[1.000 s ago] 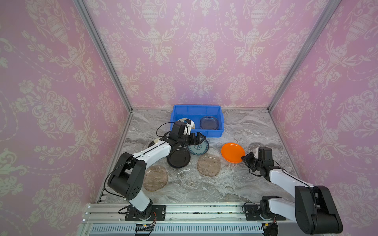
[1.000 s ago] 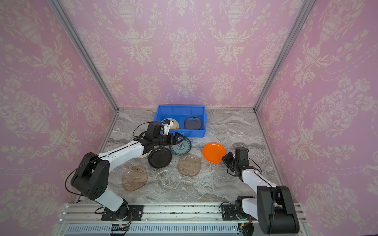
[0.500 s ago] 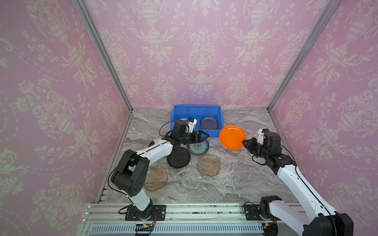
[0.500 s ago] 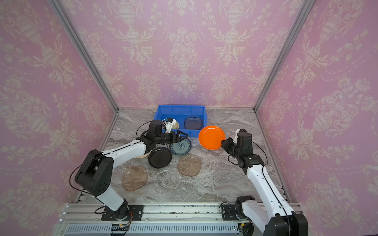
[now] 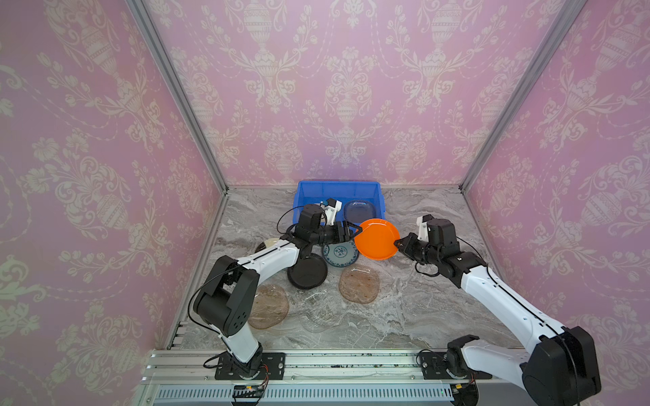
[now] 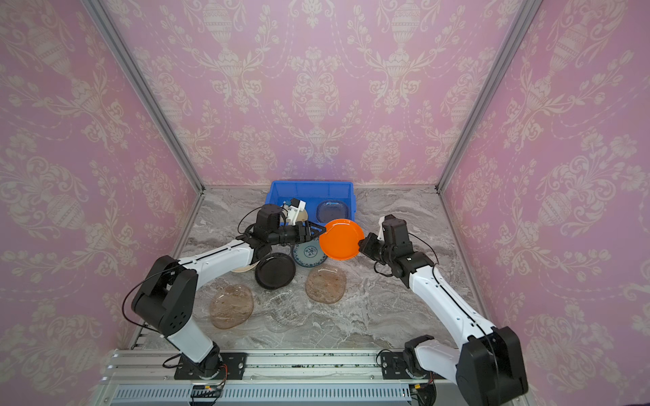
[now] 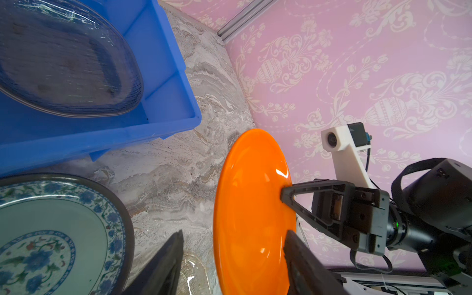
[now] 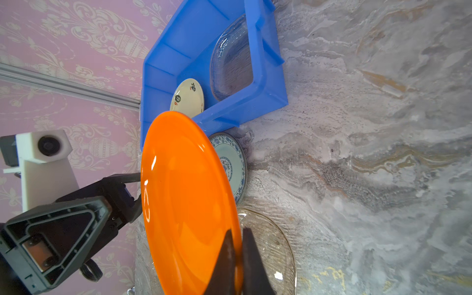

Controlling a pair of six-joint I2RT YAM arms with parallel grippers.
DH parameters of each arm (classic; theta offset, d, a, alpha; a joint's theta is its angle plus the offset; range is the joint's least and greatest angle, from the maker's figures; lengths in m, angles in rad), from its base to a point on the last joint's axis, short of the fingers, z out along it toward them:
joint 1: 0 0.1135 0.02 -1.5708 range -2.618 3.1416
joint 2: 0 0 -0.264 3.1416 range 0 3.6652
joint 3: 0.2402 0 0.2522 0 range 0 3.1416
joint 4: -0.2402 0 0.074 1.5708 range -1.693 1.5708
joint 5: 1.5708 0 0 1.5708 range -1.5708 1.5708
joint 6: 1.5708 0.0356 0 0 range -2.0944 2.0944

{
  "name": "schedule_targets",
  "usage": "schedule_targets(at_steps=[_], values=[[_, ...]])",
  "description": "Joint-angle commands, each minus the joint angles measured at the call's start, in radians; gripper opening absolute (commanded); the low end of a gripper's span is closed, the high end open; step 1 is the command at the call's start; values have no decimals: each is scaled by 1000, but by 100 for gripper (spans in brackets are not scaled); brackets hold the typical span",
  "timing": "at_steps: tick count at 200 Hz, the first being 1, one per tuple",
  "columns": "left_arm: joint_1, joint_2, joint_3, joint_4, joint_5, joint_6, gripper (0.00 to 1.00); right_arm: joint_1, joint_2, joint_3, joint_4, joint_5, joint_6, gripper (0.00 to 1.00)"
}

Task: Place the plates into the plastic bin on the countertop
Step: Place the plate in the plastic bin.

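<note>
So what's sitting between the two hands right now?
The orange plate, held in the air: the right hand is shut on one rim, and the left hand straddles the opposite rim, jaws open. Both top views show it.

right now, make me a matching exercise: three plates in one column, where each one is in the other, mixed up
1 orange plate
2 clear plate
3 teal-patterned plate

a flat on the countertop, in front of the blue bin
b inside the blue bin
c pinched at its rim by the right claw, off the countertop

Pairs: 1-c, 2-b, 3-a
</note>
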State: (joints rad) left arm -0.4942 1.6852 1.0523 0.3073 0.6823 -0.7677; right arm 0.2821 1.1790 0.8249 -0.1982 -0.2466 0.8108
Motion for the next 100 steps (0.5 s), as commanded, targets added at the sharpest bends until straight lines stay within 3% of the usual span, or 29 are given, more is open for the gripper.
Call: schedule_targets(at_steps=[1,33,68,100], values=[[-5,13,23,7,30,-3,56,18,16,57,79,-24,-10,0],[-5,7,17,12,27,-5,43,46,61,91,99,-55,-14,0],[-2,7,16,9,16,-8,1,65,98,109,118,-58,-20,0],[11,7,1,63,54,-57,0,65,143,119,190,-108,-10,33]])
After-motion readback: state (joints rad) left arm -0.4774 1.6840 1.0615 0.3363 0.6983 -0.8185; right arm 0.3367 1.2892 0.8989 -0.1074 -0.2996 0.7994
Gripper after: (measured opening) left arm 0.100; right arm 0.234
